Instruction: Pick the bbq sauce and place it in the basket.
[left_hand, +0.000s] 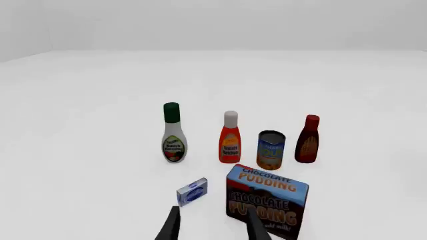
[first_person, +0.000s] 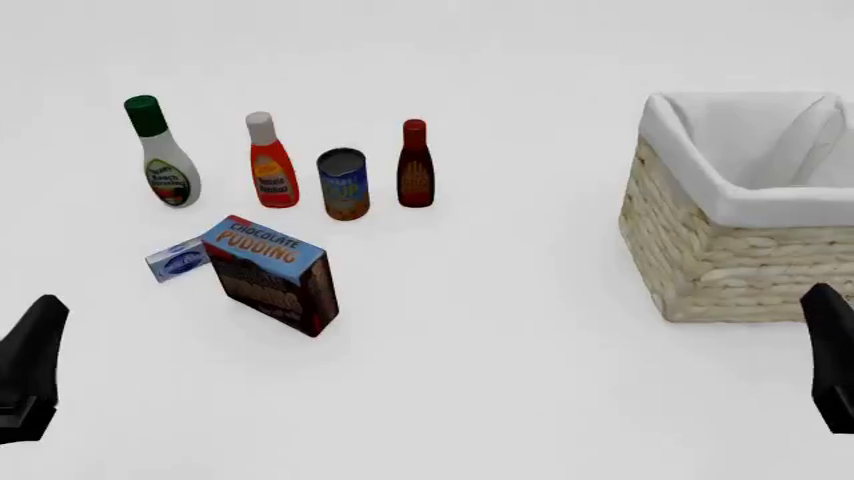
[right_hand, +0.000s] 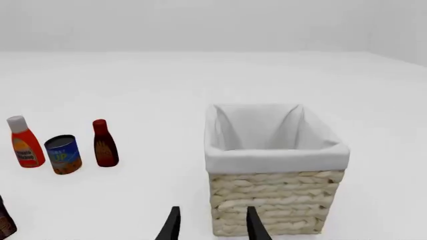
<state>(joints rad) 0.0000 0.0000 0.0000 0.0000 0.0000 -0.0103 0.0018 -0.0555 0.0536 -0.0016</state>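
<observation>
Front view: the bbq sauce stands upright on the white desk at the right end of a row of four containers, just beside a blue can, with an orange-red ketchup bottle and a white, green-capped dressing bottle further left. A chocolate pudding box stands nearer the arms, turned at an angle, and a small blue-and-white packet sits just beside its left side. The basket rests well apart to the right; its white lining is visible and nothing shows inside it.

Both arms sit low at the near edge, neither touching anything. The left hand is released, fingers parted and empty, aimed over the pudding box toward the bottle row. The right hand is likewise spread and empty, facing the basket wall.

Judged from this layout, the pick has not begun. The sauce's end position leaves its right flank free, which favours an approach from that side; the can close on its left is the likely thing to be knocked. Its tall, slim shape suggests it may tip if grasped near the cap.
</observation>
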